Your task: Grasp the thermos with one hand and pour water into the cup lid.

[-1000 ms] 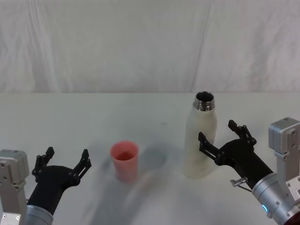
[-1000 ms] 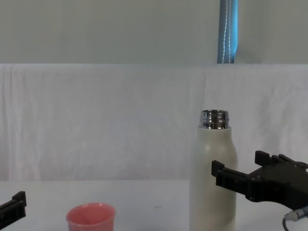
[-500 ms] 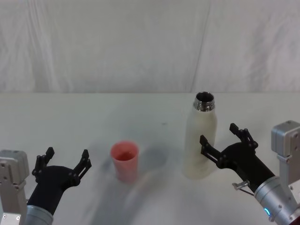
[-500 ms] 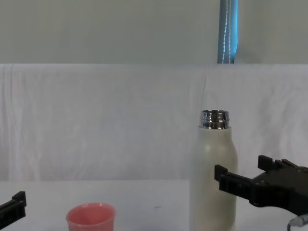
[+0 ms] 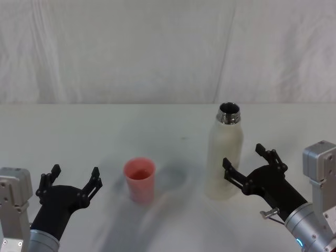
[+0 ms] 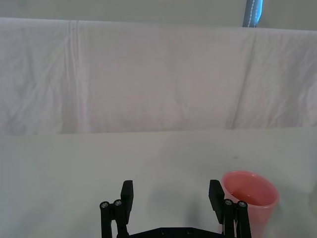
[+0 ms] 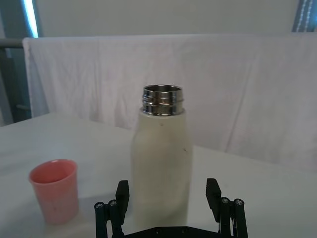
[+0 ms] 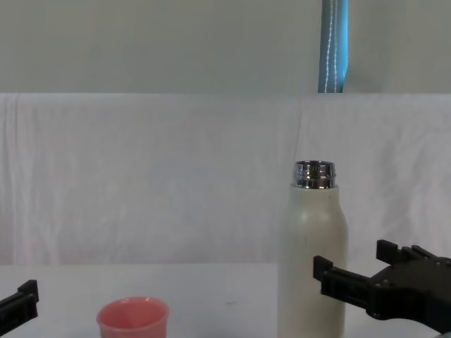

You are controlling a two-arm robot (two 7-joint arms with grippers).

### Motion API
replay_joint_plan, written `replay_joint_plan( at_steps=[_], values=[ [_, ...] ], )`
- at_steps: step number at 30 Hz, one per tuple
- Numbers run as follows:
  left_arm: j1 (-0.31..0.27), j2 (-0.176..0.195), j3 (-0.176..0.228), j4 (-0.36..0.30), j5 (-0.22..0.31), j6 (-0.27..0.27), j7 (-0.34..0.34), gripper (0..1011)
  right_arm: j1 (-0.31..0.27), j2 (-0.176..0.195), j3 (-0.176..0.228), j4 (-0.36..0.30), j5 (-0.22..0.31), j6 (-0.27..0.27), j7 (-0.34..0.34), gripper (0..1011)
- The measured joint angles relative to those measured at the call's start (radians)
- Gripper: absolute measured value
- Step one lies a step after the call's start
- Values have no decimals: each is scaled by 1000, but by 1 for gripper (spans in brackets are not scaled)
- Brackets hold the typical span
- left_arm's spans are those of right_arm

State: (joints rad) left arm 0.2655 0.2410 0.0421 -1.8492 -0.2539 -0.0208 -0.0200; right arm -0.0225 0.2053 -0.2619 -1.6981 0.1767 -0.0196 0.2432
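Approach is the step in hand: the right gripper [image 5: 248, 167], fingers spread wide, sits just beside the thermos [image 5: 224, 153], which stands upright and uncapped on the table [image 5: 105, 126]. The cup lid [image 5: 139, 179] stands apart to its left. Next, the fingers must straddle the body and close. The left gripper [image 5: 73, 179] rests open near the cup lid.

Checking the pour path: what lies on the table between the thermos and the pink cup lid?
Nothing. In the head view, bare white table separates the thermos from the cup lid. The open right tool sits at the thermos's other side.
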Motion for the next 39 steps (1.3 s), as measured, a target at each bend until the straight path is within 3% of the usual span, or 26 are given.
replay_joint_plan(
  at_steps=[11,39],
  values=[
    [0,0,0,0,0,0,0,1001,29,10,-27,33,18,-22,37,1001],
    [0,0,0,0,0,0,0,1001,103,-12,-45,108,32,-17,30,1001]
  ],
)
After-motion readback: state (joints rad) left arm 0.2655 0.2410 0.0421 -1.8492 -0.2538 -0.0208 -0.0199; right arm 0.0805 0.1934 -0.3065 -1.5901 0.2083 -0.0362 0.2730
